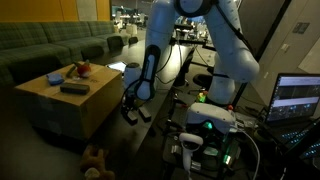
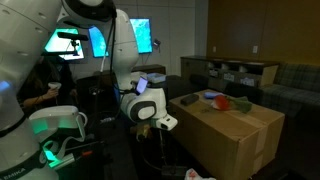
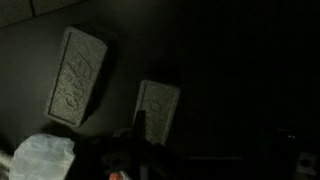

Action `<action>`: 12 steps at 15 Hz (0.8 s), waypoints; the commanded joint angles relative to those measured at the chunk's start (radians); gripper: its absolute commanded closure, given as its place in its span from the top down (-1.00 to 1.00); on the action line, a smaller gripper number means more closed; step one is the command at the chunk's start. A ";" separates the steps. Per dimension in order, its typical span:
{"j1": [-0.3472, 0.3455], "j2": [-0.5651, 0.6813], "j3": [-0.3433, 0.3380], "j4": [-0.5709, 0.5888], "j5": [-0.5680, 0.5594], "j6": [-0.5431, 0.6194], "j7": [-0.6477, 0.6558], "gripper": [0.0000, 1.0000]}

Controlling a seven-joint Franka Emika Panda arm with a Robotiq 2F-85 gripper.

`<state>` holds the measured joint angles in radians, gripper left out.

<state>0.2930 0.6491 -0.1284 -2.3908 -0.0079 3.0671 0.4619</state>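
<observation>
Office lounge: green sofa (image 1: 45, 45), glowing monitors (image 2: 70, 40).

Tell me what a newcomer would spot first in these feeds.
The big white robot arm dominates, bending down so that its open gripper hangs low beside a cardboard box. On the box top lie a red thing and a dark flat thing. A brown soft toy lies on the table by the box.

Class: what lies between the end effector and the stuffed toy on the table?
Nothing. In an exterior view, only bare dark tabletop separates the open end effector from the stuffed toy. The cardboard box stands off to one side.
</observation>
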 commanded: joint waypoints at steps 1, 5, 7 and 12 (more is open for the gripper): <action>-0.145 0.056 0.102 0.019 0.084 0.075 -0.107 1.00; -0.251 0.124 0.174 0.061 0.115 0.096 -0.177 1.00; -0.302 0.143 0.209 0.079 0.114 0.096 -0.208 1.00; -0.367 0.210 0.254 0.146 0.102 0.087 -0.269 1.00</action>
<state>-0.0345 0.8073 0.0897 -2.2959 0.0743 3.1351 0.2533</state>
